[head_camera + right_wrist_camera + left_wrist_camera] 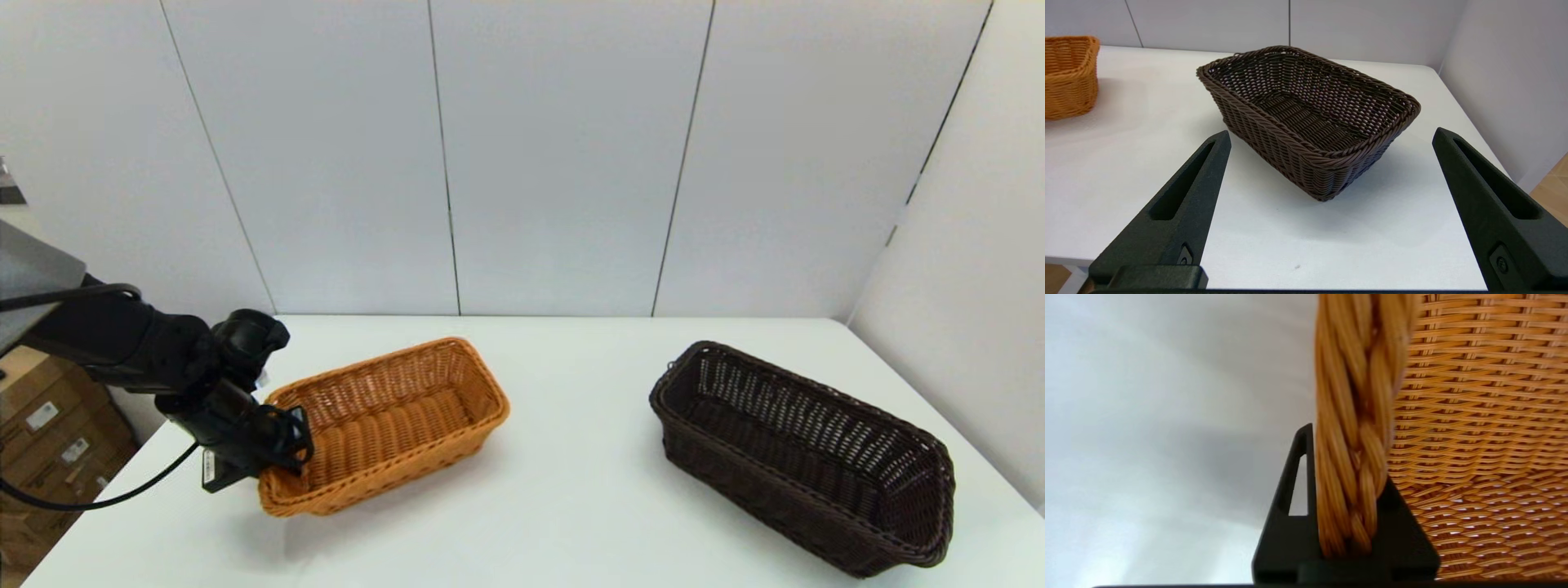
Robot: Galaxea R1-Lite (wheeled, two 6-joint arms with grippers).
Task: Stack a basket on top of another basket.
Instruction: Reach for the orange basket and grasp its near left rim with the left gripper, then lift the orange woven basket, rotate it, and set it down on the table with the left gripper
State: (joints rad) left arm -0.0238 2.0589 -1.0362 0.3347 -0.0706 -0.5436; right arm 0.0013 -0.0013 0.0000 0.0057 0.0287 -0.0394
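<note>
Your left gripper is clenched on the near-left rim of the orange basket (one end tilted off the worktop), the dark basket sits well right, and your right gripper hangs released near it.

left claw clamped, right claw (parked) agape

A white tabletop is seen, bounded by pale wall panels at its far edge and right side. Two wicker baskets are carried on it, well apart. The orange-tan basket is placed toward 9 o'clock, near the left edge. The dark brown basket is set toward 3 o'clock, angled.
</note>
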